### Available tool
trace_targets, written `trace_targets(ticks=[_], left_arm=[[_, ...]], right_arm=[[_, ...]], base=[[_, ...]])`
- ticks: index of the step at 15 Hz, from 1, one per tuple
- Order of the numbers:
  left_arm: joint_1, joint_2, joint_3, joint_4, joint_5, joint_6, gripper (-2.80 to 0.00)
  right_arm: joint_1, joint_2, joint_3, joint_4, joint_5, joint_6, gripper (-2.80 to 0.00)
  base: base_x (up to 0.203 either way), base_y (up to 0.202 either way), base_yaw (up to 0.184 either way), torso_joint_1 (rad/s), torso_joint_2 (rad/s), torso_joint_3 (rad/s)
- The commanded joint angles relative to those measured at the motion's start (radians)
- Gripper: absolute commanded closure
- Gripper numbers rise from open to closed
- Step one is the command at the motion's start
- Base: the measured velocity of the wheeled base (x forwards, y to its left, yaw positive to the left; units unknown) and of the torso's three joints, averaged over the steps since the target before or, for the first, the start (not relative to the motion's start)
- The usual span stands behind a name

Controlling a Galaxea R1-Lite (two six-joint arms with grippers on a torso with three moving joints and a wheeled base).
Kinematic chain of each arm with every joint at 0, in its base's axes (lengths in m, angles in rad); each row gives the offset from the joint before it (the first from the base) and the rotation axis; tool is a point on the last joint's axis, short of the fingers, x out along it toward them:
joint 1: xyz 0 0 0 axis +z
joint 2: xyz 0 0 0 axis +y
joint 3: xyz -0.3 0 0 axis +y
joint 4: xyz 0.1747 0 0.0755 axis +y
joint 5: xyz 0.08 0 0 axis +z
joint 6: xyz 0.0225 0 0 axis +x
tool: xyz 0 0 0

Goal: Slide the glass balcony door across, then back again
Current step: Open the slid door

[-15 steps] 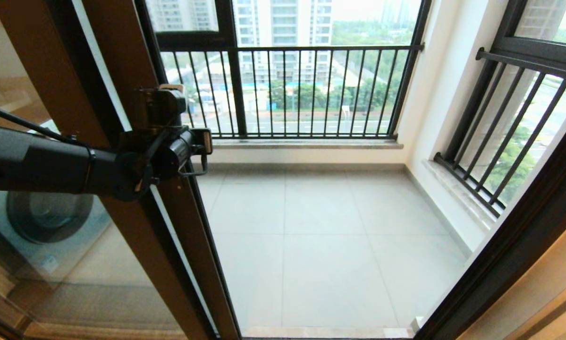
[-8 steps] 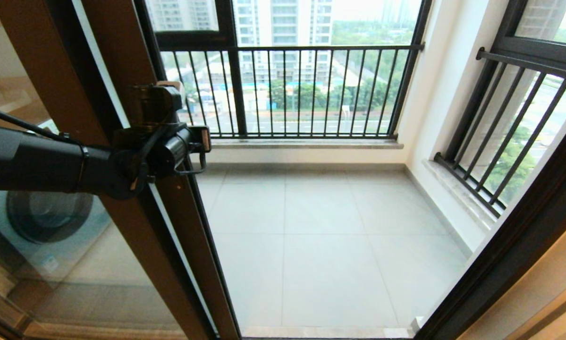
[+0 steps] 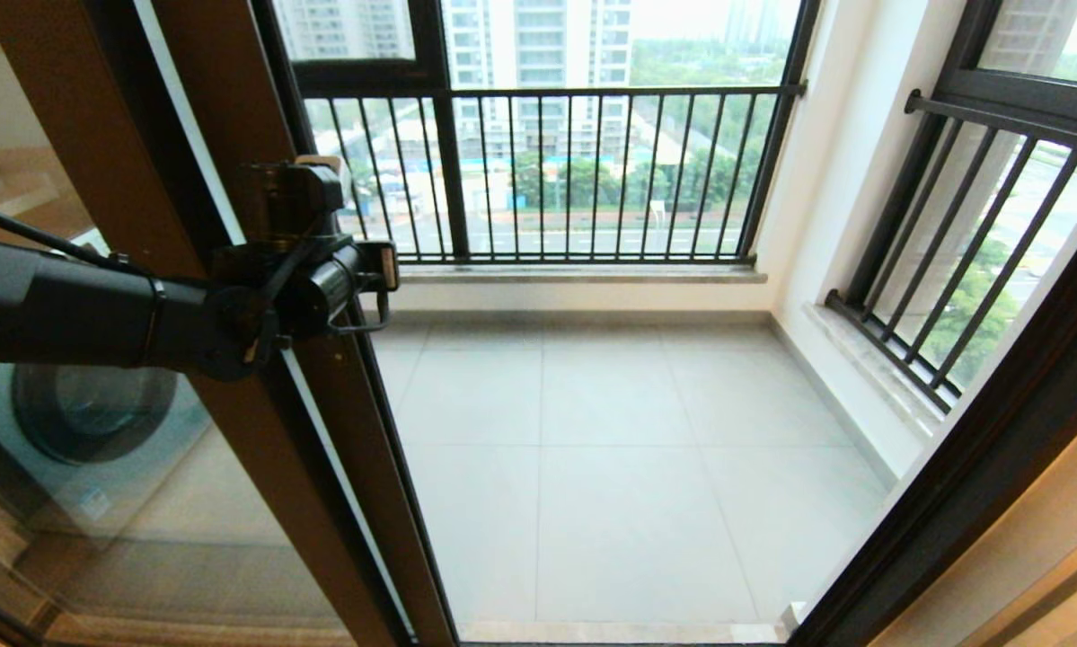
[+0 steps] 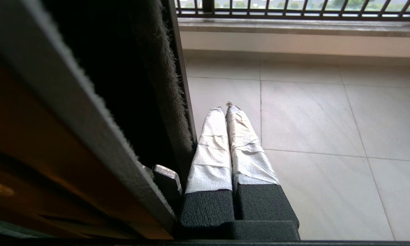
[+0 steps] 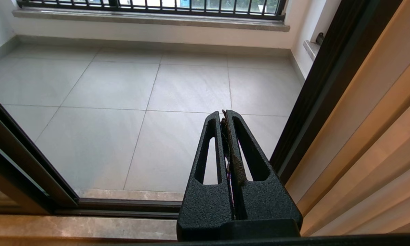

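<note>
- No brand, label or writing can be read anywhere in these views.
- The glass balcony door (image 3: 260,431) stands at the left of the head view, its brown stile slanting from upper left to lower centre, with the doorway to its right open.
- Through its glass a washing machine (image 3: 89,422) shows dimly, with a round dark port.
- The door's leading edge carries a grey brush seal (image 4: 170,102), seen in the left wrist view running along the dark channel of the frame.
- Open room: the tiled balcony floor (image 3: 628,467) spreads from the door's edge to the dark right jamb (image 3: 969,467), with the track sill (image 5: 122,205) across the threshold.
- Beyond the floor, a barred railing window (image 3: 574,180) closes the far side, and a second barred window (image 3: 978,243) sits in the right wall.
- The left arm (image 3: 80,310) reaches level across the glass from the left, and its wrist meets the door's stile at about mid-height.
- The left gripper (image 4: 225,109) has its two tape-wrapped fingers (image 4: 210,150) pressed together with nothing between them, lying just beside the door's leading edge on the doorway side and pointing nearly level out over the tiles.
- The right gripper (image 5: 224,114) hangs low over the threshold near the right jamb, its black slotted fingers closed together on nothing, well apart from the door.
</note>
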Motion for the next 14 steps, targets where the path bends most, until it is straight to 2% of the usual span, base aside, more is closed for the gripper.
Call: trace_targets(ticks=[1, 10, 14], left_arm=[[0.011, 0.004, 0.002, -0.002, 0.005, 0.0, 0.0], [0.021, -0.004, 0.004, -0.006, 0.003, -0.002, 0.0], [-0.076, -0.098, 0.011, -0.013, -0.028, -0.007, 0.0]], right_arm=[[0.0, 0.0, 0.0, 0.0, 0.001, -0.001, 0.0], [0.0, 0.0, 0.0, 0.0, 0.001, 0.001, 0.0], [0.0, 0.0, 0.0, 0.0, 0.001, -0.001, 0.0]], base=[[0.0, 0.0, 0.0, 0.0, 0.0, 0.0], [0.0, 0.0, 0.0, 0.0, 0.0, 0.0], [0.0, 0.0, 0.0, 0.0, 0.0, 0.0]])
